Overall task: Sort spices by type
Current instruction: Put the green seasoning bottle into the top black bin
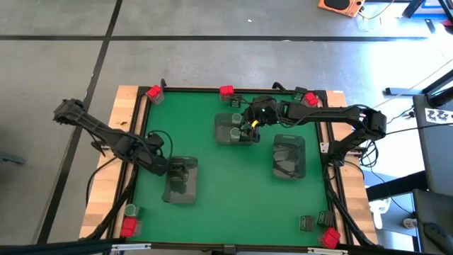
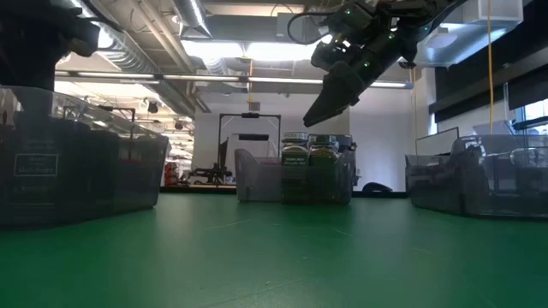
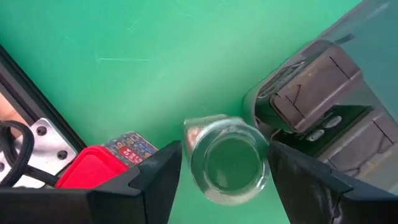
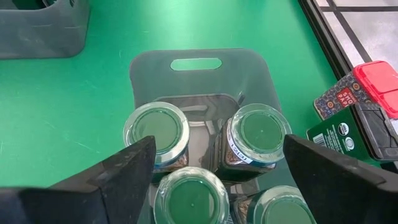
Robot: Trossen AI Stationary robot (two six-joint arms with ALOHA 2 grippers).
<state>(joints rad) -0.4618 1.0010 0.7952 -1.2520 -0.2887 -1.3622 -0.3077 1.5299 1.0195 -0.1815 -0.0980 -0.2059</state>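
Reaching low beside a tray — left gripper [image 3: 221, 165] clasping a jar [image 3: 229, 163]; right gripper [image 4: 214, 180] spread wide above the jars.

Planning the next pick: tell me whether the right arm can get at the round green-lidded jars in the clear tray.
Probably yes: the right gripper hangs open directly above the round green-lidded jars in the clear tray, nothing between.

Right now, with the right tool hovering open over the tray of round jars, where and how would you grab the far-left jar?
Probably by its round lid, coming straight down. The jar stands upright in the tray, neighbours close on the near and right sides, so a side approach looks blocked. The open right tool should put its fingers across the lid where the gaps show.
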